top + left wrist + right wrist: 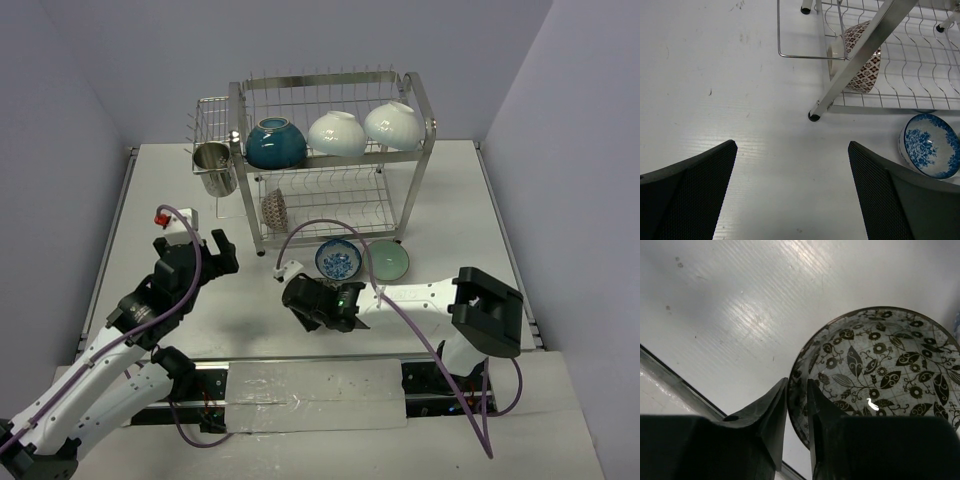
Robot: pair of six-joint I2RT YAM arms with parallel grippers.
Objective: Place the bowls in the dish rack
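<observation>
Top tier of dish rack (330, 205): teal bowl (276, 143) at left, middle white bowl (337, 133) beside it, right white bowl (393, 125) at the far end, all upside down. Lower tier: red-patterned bowl (862, 65) stood on its rim at the left end. Steel cup (213, 167) sat in the side basket (207, 115).

On the bench (150, 200), just in front of the rack: blue-and-white bowl (338, 260) and pale green bowl (388, 262), side by side, both mouth up.

Right end effector (797, 405) was closing on the rim of a black-leaf bowl (880, 370), one finger inside the wall and one outside, near the blue-and-white bowl. Whether that bowl was clear of the bench could not be told.

Left end effector (792, 190) was released, fingers (690, 195) spread wide, holding nothing, above bare bench off the rack's left front foot.
</observation>
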